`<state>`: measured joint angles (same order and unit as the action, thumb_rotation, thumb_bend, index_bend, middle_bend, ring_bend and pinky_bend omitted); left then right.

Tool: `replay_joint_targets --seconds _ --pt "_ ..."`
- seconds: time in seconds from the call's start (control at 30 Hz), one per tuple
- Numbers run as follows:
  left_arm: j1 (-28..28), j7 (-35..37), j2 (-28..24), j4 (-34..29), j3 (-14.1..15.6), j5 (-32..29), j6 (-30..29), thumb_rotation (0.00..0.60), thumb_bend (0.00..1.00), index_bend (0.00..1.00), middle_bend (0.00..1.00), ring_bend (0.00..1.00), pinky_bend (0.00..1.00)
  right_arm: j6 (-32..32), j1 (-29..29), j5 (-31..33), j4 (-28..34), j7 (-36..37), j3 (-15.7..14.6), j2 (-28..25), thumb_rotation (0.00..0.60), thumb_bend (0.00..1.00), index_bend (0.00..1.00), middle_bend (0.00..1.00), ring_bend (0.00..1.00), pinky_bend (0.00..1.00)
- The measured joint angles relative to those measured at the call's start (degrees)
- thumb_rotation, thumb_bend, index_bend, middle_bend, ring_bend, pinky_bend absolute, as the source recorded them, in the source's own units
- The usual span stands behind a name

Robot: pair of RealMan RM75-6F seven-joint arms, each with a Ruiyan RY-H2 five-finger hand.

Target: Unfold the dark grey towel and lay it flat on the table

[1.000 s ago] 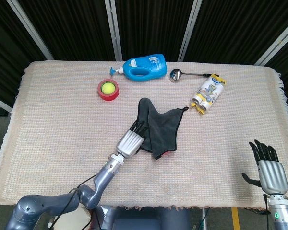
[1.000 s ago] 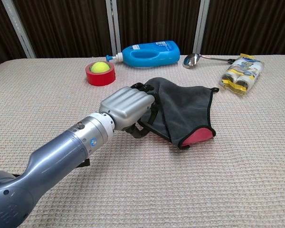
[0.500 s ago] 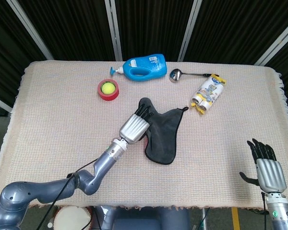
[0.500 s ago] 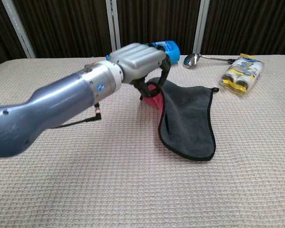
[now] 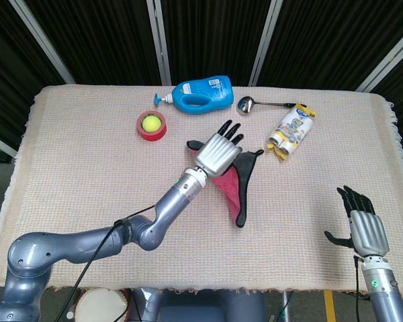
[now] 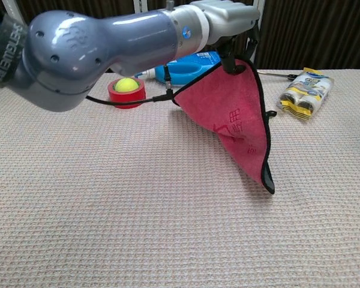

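Covering the whole table [image 5: 74, 154] is a beige waffle-weave cloth, and the task's work hangs over its middle. The robot's left hand [image 5: 217, 152], silver-backed with black fingers, is raised well above the surface and grips an upper corner of the dark grey towel [image 6: 243, 114], whose inner face shows pinkish red with a black hem. I judge the height is deliberate: lifting by one corner lets the cloth's own weight pull the folds open. The fingertips stick out past the grip in the head view, but the pinch itself sits under the palm and cannot be made out clearly.

The towel drapes as a narrow triangle. Its long axis runs from the held corner down and toward the near edge of the table, slightly to the robot's right, and its lowest tip looks to be touching or just above the surface. It is neither flat nor fully open.

Hovering above the near right part of the table, the right hand [image 5: 361, 225] holds nothing, fingers apart and pointing up.

Along the far edge lie a blue detergent bottle [image 5: 201, 94] on its side, a yellow-and-white packet [image 5: 291, 131], a red tape roll [image 5: 152, 125] cradling a yellow-green ball [image 5: 150, 123], and a metal ladle [image 5: 255, 104].
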<state>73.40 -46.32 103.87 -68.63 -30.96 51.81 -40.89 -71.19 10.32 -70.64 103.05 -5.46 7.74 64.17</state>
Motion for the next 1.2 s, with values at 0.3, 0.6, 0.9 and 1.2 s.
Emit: replay_joint_targets --seconds 0.3,0.6,0.9,1.2 --pt "11.56 -6.14 1.07 6.84 -1.26 -13.94 1.83 0.600 0.41 0.71 0.20 0.00 0.03 4.13 3.08 7.16 1.42 1.40 3.37 -0.05 0.600 0.24 0.28 0.04 0.00 0.04" --pt "17.97 -6.99 3.11 15.18 -0.09 -19.58 2.50 0.600 0.41 0.71 0.21 0.00 0.03 7.80 5.63 14.60 3.94 1.77 5.67 -1.19 0.600 0.24 0.34 0.07 0.00 0.04" --pt "20.69 -6.07 4.40 20.24 1.13 -21.49 2.27 0.600 0.42 0.72 0.21 0.00 0.03 12.29 9.84 25.40 8.03 0.04 7.28 -1.84 0.600 0.24 0.34 0.07 0.00 0.04" --pt "24.61 -5.89 6.11 28.86 1.05 -23.71 3.59 0.600 0.42 0.72 0.22 0.00 0.03 12.43 15.21 32.87 9.64 -4.44 8.24 -0.15 0.600 0.24 0.34 0.07 0.00 0.04"
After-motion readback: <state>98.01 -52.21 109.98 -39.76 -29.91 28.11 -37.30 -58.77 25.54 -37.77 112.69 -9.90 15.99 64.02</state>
